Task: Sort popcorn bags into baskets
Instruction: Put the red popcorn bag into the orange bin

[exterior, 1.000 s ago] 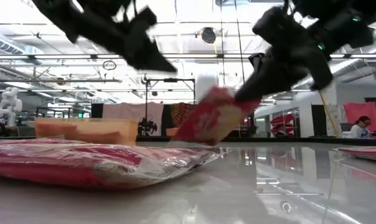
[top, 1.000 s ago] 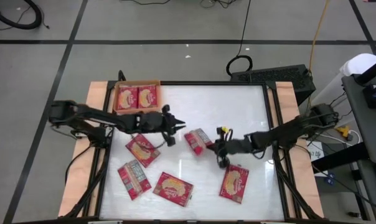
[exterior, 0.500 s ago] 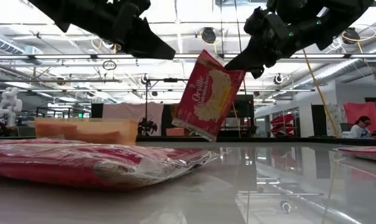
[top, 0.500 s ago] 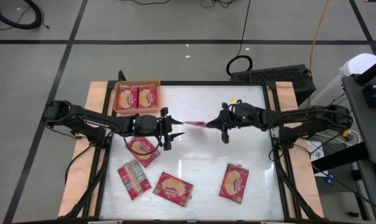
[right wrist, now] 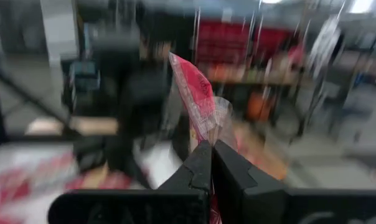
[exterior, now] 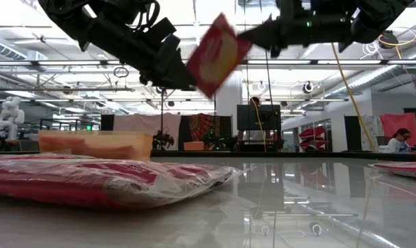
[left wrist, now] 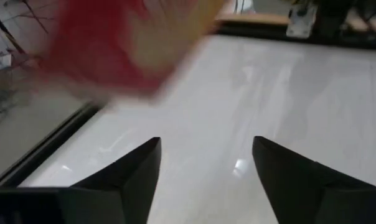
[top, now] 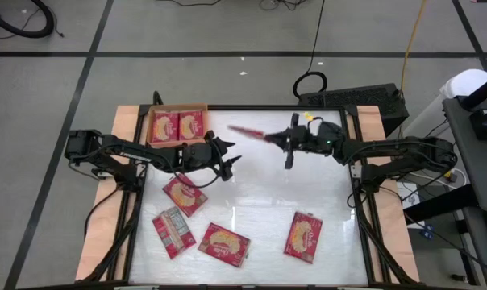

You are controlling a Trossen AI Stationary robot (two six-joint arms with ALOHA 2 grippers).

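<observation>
The right gripper (top: 285,142), pinched shut on a flat red plastic popcorn bag (top: 247,133), has carried it nearer the worktop's far edge; the left gripper (top: 227,161) has spread open, empty.

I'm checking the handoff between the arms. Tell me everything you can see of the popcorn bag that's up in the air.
The airborne popcorn bag is a flat red packet with a yellowish printed panel in clear crinkled wrap. It hangs tilted above the table's far middle, pinched at one edge by the shut right gripper. The open left gripper sits beside it, not touching.
</observation>
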